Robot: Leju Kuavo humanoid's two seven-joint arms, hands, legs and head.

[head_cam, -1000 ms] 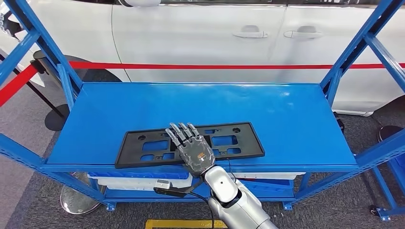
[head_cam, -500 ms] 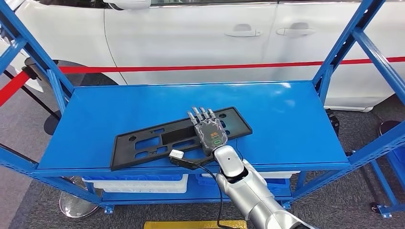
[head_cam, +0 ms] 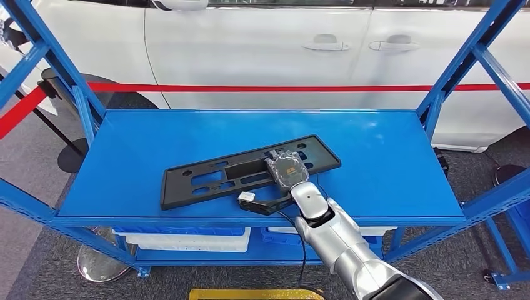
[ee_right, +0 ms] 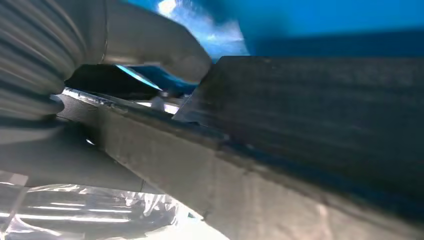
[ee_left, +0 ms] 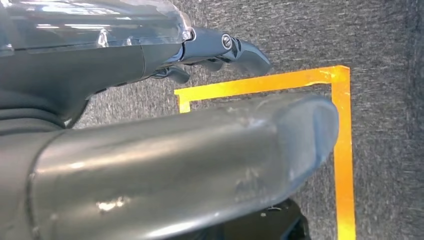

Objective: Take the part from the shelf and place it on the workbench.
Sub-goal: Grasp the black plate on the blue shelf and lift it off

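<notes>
Black slotted part [head_cam: 247, 170] lies skewed, seemingly flat, on shelf [head_cam: 387, 156].

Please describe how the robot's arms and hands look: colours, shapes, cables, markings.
The right arm is silver and rounded, ending in a dark grey right hand with an orange mark. A black cable runs along it. The left hand has a thick grey thumb and darker fingers.

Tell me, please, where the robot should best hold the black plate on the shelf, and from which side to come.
Probably the long near edge. The plate is a deep-sided, hollow frame lying slanted on the shelf, so only an edge or a cut-out offers a hold. The right hand sits at that edge right of the middle; its fingers are hidden. Coming from the shelf's open front looks simplest.
</notes>
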